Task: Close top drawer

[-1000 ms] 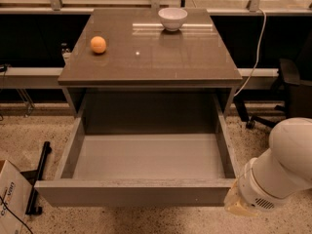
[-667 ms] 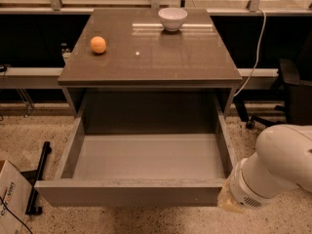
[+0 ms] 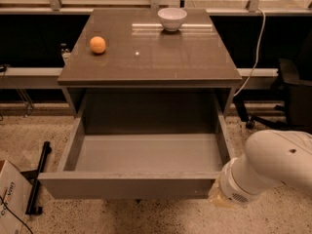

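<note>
Since a second ago your bulky white robot arm (image 3: pixel 275 162) has slid left. The wide grey-brown top drawer (image 3: pixel 126 185) stands mostly pulled out under the brown bench (image 3: pixel 195 57). The gripper (image 3: pixel 218 199) sits at its front panel's right corner, likely placed to push; you cannot tell whether it is clenched or released.

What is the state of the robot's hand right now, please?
Hand: its state cannot be told. It sits low, by the right end of the front panel of the open top drawer.
</note>
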